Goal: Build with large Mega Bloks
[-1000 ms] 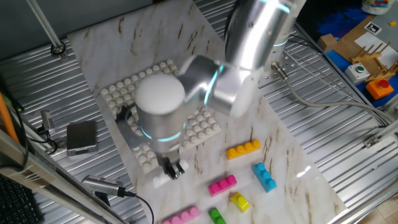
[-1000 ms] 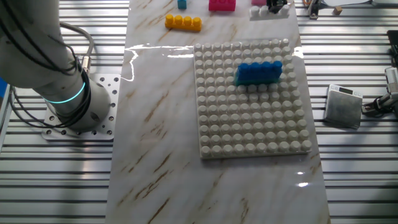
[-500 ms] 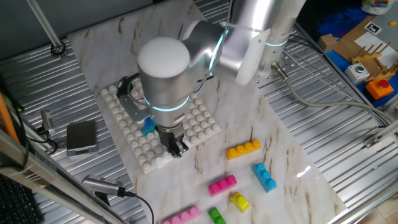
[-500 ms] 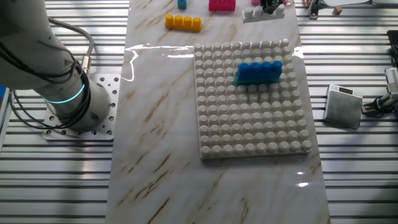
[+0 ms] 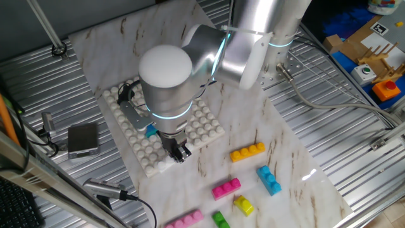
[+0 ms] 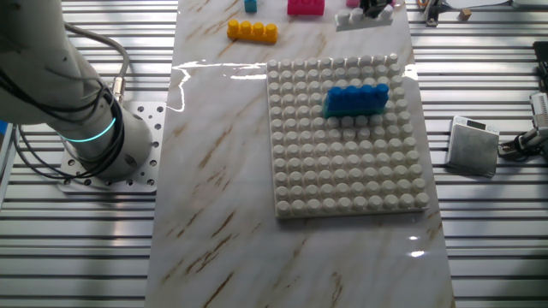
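My gripper hangs over the near edge of the white baseplate, jaws closed on a white brick that is held tilted just off the baseplate's edge. The gripper also shows at the top of the other fixed view. A blue brick is pressed onto the baseplate and shows partly behind my arm. Loose on the marble lie an orange bar, a blue brick, a magenta brick, a yellow brick, a green brick and a pink bar.
A grey box with a cable sits on the metal slats beside the baseplate. My arm's base is bolted at the marble board's side. Cardboard and coloured parts stand at the far right.
The gripper has risen a little higher and shifted toward the baseplate's edge with the white brick, which now sits tilted. Little has moved in the last half second.
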You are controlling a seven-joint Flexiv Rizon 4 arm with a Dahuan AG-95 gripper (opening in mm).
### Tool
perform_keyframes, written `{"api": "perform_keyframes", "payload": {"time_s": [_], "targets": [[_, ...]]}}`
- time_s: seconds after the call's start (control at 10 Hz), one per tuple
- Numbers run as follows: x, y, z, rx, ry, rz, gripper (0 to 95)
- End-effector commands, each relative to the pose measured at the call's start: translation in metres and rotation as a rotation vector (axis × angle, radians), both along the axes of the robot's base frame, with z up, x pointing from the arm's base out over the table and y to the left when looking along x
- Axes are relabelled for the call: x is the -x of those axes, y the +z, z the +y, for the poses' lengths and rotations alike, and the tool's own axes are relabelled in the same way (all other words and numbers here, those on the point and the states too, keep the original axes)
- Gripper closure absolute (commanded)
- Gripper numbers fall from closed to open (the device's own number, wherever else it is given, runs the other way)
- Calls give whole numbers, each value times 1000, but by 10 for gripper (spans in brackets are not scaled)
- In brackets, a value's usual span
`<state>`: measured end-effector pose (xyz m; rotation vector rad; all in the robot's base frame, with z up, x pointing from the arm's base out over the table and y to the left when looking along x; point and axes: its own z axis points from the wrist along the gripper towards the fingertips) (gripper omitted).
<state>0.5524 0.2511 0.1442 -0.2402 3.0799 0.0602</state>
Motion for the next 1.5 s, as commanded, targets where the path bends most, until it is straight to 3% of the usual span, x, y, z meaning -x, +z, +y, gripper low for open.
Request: {"api": "perform_keyframes", "payload": {"time_s": [0.1, 0.2, 0.4, 0.5, 0.6, 0.9, 1.2, 1.5], "targets": [[0, 0, 0, 9, -29, 14, 950], [0, 0, 0, 11, -33, 32, 950], [0, 0, 0, -2, -38, 35, 950], [0, 6, -21, -3, -2, 32, 950], [3, 16, -54, -8, 24, 31, 950], [13, 26, -108, -3, 59, 26, 950], [26, 25, -128, 1, 69, 23, 950], [28, 26, -126, 9, 46, 18, 950]]}}
